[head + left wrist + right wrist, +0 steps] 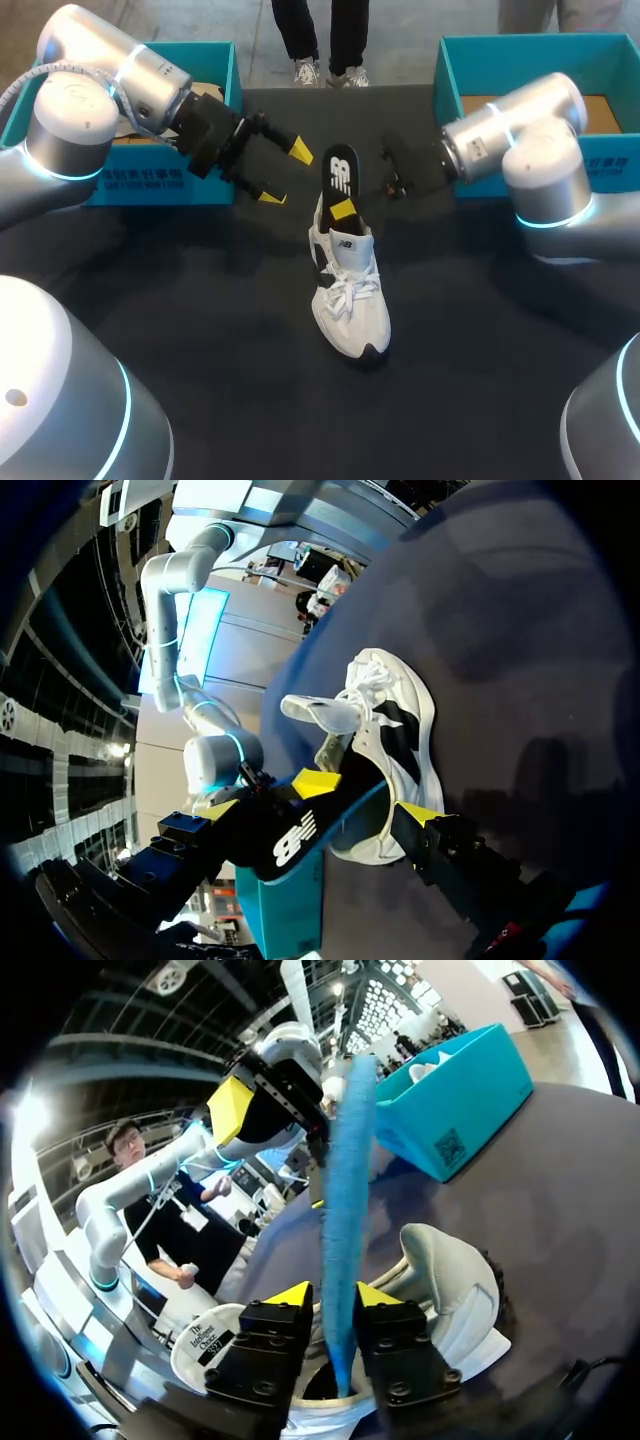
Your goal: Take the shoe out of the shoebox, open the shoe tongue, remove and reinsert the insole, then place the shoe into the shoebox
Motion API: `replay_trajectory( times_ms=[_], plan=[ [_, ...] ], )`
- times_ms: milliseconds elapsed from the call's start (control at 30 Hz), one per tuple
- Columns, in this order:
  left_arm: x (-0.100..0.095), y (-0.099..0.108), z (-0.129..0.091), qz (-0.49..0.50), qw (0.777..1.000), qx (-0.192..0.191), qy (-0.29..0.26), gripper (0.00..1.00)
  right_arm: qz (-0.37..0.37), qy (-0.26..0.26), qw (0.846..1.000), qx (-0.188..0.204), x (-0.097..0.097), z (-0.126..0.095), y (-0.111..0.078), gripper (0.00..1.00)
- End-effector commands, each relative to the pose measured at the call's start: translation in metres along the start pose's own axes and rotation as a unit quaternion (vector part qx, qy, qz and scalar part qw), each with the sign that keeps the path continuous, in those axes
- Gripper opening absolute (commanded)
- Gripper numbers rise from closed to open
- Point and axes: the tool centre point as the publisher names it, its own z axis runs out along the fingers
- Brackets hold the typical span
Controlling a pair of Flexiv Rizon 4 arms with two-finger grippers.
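Currently, right tool (335, 1298): closed on the insole (345, 1160), a finger on each face. The insole stands upright, its lower end in the heel opening of the shoe (350, 290).

Left tool (285, 173): fingers spread wide, holding nothing, just beside the insole's upper end.

Progress, judged: shoe out of its box, tongue apparently lifted. Insole partly out; whether it is leaving or going back in cannot be told. Seating it and boxing the shoe are left.

Table (200, 300): dark, with the shoe on its sole mid-table. Teal shoebox (160, 180) at far left and second teal box (540, 90) at far right, both well apart from the shoe.
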Motion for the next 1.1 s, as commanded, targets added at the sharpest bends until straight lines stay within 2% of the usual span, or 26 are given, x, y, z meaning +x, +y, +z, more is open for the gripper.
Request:
replay_trajectory(
  times_ms=[33, 267, 600, 833, 867, 900, 1033, 1100],
  plan=[
    [0.001, 0.001, -0.001, 0.001, 1.000, 0.002, 0.000, 1.00, 0.002, -0.003, 1.000, -0.004, 0.000, 0.003, -0.001, 0.00],
    [0.000, 0.001, 0.001, 0.001, 1.000, 0.003, 0.000, 1.00, 0.008, 0.010, 1.000, 0.022, -0.001, 0.003, 0.000, 0.00],
    [0.000, 0.001, 0.002, -0.001, 1.000, 0.002, -0.001, 1.00, 0.035, 0.030, 0.997, 0.064, -0.002, 0.011, -0.016, 0.00],
    [0.000, 0.001, 0.004, -0.002, 1.000, 0.003, -0.001, 1.00, 0.048, 0.037, 0.995, 0.073, 0.000, 0.015, -0.026, 0.00],
    [0.001, 0.001, 0.004, -0.003, 1.000, 0.003, -0.001, 1.00, 0.048, 0.036, 0.996, 0.072, 0.000, 0.015, -0.026, 0.03],
    [0.001, 0.001, 0.004, -0.003, 1.000, 0.003, -0.001, 1.00, 0.047, 0.034, 0.996, 0.070, 0.000, 0.014, -0.026, 0.15],
    [0.000, 0.001, 0.005, -0.002, 1.000, 0.004, -0.001, 1.00, 0.038, 0.024, 0.997, 0.068, 0.001, 0.008, -0.018, 0.28],
    [0.000, 0.001, 0.005, -0.002, 1.000, 0.004, -0.001, 1.00, 0.033, 0.018, 0.997, 0.067, 0.002, 0.005, -0.014, 0.28]
  ],
)
